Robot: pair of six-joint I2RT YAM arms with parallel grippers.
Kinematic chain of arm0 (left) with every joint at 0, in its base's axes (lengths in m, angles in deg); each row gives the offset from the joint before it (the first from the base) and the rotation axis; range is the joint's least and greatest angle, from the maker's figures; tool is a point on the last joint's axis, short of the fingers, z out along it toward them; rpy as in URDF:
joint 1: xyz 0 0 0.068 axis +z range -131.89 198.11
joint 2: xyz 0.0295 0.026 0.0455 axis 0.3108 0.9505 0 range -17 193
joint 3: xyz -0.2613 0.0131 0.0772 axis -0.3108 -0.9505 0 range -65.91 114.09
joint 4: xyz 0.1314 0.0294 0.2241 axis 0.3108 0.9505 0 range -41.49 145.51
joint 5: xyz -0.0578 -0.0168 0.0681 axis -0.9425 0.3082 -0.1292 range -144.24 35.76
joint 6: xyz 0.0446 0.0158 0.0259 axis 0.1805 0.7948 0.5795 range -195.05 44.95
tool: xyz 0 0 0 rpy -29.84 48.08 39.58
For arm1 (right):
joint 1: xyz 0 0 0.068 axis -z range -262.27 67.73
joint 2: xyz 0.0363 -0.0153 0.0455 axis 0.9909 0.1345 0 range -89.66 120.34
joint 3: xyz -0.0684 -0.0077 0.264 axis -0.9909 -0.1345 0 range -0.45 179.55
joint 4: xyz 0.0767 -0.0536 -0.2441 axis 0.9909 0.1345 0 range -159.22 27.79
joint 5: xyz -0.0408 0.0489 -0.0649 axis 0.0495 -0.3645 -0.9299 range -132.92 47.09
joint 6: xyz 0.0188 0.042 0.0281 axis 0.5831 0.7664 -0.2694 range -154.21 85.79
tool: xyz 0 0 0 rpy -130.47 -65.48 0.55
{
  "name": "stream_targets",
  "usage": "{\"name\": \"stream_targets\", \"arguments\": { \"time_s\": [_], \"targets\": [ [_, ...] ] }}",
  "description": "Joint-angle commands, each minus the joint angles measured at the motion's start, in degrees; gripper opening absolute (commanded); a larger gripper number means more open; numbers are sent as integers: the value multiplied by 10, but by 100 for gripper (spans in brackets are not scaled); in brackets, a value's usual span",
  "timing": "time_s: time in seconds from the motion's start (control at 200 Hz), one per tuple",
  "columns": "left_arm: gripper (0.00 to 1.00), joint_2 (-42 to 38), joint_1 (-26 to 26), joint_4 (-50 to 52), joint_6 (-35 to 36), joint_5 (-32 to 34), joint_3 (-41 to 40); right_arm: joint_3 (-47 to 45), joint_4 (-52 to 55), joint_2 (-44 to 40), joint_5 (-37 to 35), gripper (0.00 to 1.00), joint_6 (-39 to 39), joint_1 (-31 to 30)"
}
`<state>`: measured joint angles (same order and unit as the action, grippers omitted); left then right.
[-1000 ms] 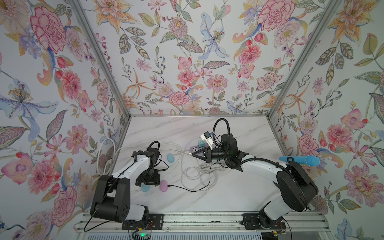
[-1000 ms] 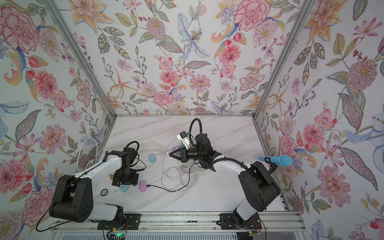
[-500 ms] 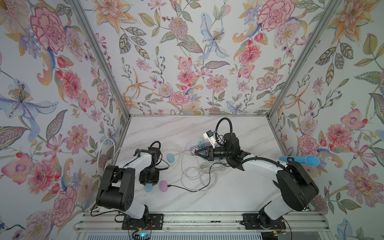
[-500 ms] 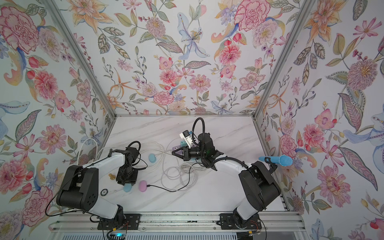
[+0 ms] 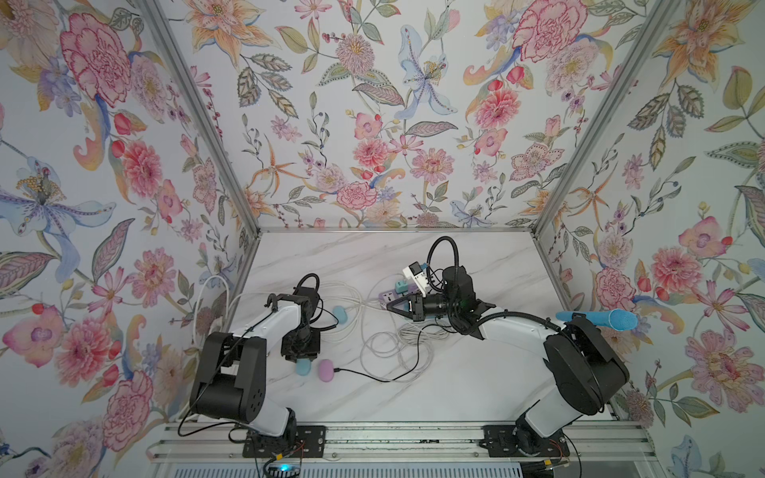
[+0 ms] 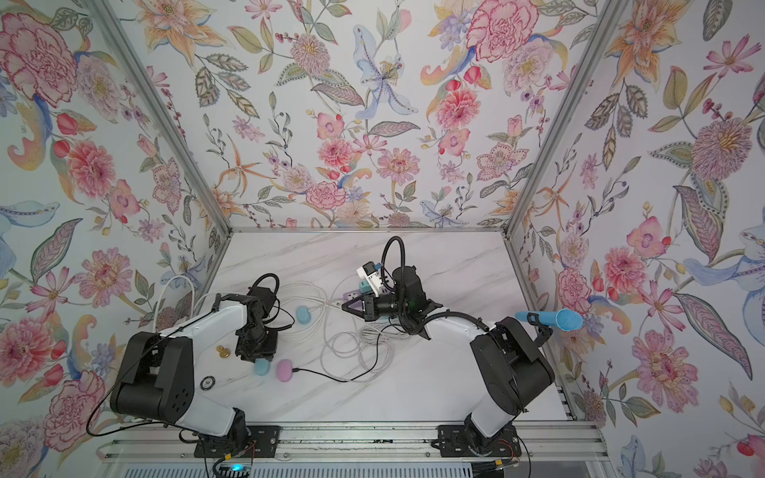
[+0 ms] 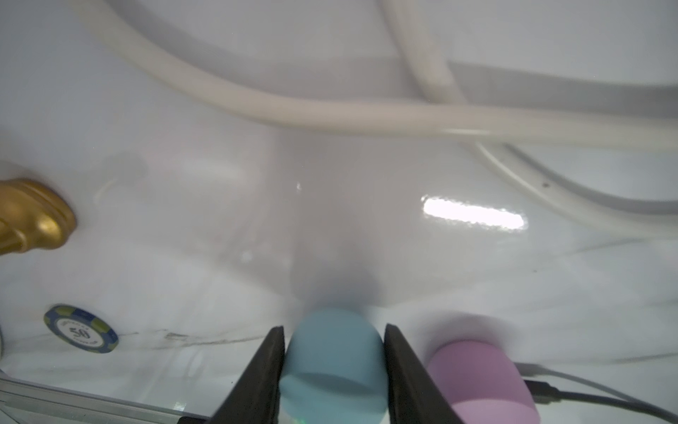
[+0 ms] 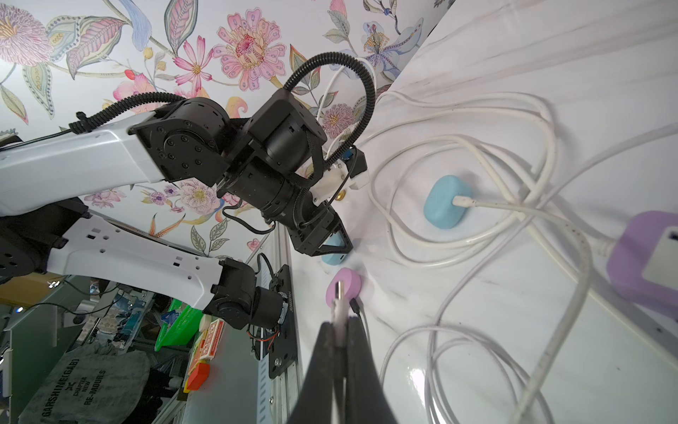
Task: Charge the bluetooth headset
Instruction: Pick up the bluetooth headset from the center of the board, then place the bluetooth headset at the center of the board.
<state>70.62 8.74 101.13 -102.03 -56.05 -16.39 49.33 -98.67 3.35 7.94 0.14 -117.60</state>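
— Where is the headset now?

— The blue headset case [image 7: 332,367] sits between the two fingers of the left gripper [image 7: 333,330]. Both black fingers touch its sides, so the gripper is pinching it. The case is low over the white marble table [image 5: 455,393]. I cannot tell if it is lifted.

— And the lilac thing?

— That is a lilac case [image 7: 477,381], just beside the outer side of one finger. A black cable [image 7: 587,398] is plugged into it.

— What about the right gripper [image 8: 341,326]?

— Its jaws are pressed together on a silver USB plug [image 8: 338,297], which sticks out past the tips. This gripper is well apart from the left one.

— Is something else near it?

— A purple power strip [image 8: 642,257] lies to one side of the right gripper. A second blue case [image 8: 445,201], with a white cable [image 8: 495,203] plugged in, lies ahead of the tips among loose white loops.

— And near the left one?

— A poker chip [image 7: 81,328] and a gold piece [image 7: 29,216], both apart from the fingers.
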Motion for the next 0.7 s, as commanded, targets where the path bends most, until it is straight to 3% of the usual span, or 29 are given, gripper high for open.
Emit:
{"name": "stream_targets", "arguments": {
  "time_s": [0.0,0.2,0.28,0.445,0.55,0.695],
  "targets": [
    [24,-5,5,-18,-6,-17,28,12,-8,12,14,0,6,0],
    [23,15,5,-32,-9,-34,83,20,4,16,17,0,6,0],
    [28,15,4,-25,-5,-31,102,21,10,16,14,0,2,0],
    [63,-4,4,0,8,-7,118,23,20,11,12,0,-3,0],
    [74,-32,4,6,8,1,107,30,39,7,6,0,-15,-1],
    [76,-79,4,6,-4,-3,88,32,57,-2,-3,0,-28,-5]
  ]
}}
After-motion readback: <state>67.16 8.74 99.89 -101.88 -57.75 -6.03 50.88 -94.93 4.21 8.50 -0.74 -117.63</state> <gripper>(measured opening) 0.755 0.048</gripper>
